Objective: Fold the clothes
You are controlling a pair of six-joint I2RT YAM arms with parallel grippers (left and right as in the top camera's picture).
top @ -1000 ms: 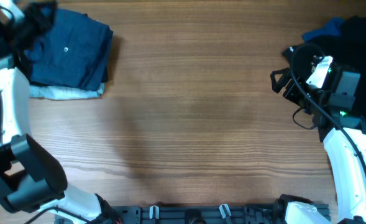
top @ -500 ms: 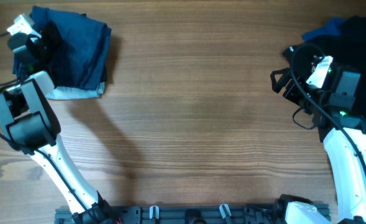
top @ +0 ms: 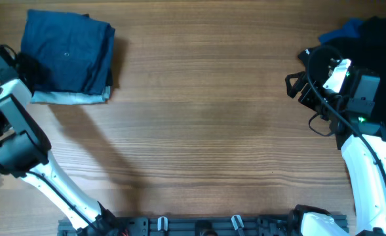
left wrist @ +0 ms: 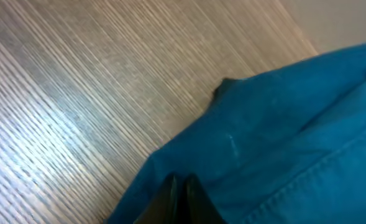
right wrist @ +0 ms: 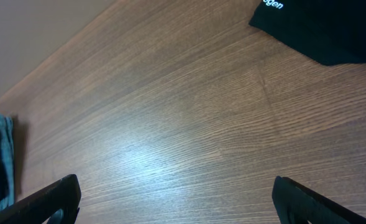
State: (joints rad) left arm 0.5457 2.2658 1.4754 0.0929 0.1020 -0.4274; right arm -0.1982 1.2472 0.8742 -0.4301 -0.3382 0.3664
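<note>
Conceivably the closed left pincer (left wrist: 177, 198), at the edge of the folded navy shorts (top: 68, 52) just right of it, snags and drags a layer askew. The wide-open right pincer (top: 297, 85), beside the black garment (top: 376, 39), may gather several garments. The wood-grain worktop (top: 206, 131) shines; little of the room shows.

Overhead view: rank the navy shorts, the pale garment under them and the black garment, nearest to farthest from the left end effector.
From the left end effector:
1. The navy shorts, right beside it, top left.
2. The pale garment, showing below the shorts' lower edge.
3. The black garment, far off in the top right corner.
</note>
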